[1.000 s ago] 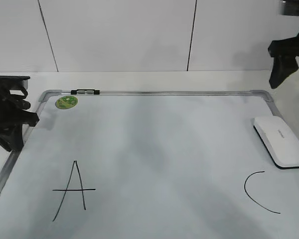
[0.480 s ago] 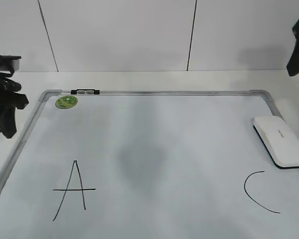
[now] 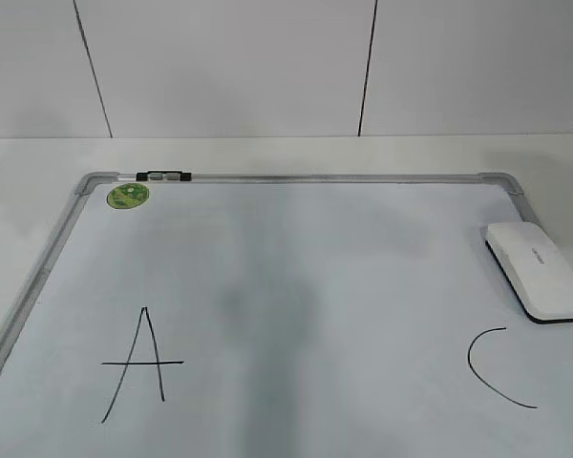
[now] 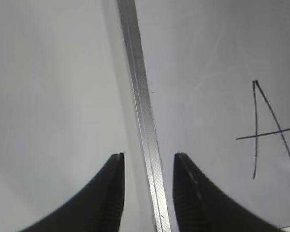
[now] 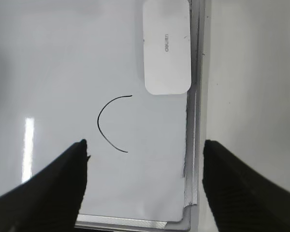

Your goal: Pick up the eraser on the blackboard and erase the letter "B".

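The blackboard is a large white board with a silver frame and a round green sticker. The white eraser lies on its right edge; it also shows in the right wrist view. No letter "B" shows between the black "A" and the black "C"; only a faint grey smudge is there. Neither gripper shows in the exterior view. My left gripper is open and empty above the board's left frame. My right gripper is wide open and empty above the "C".
A small black-and-silver clip sits on the top frame. White tabletop surrounds the board, with a white panelled wall behind. The board's corner shows in the right wrist view.
Both arms have left the exterior view: the left one withdrew off the left edge, the right one off the upper right. The eraser and board have not moved.
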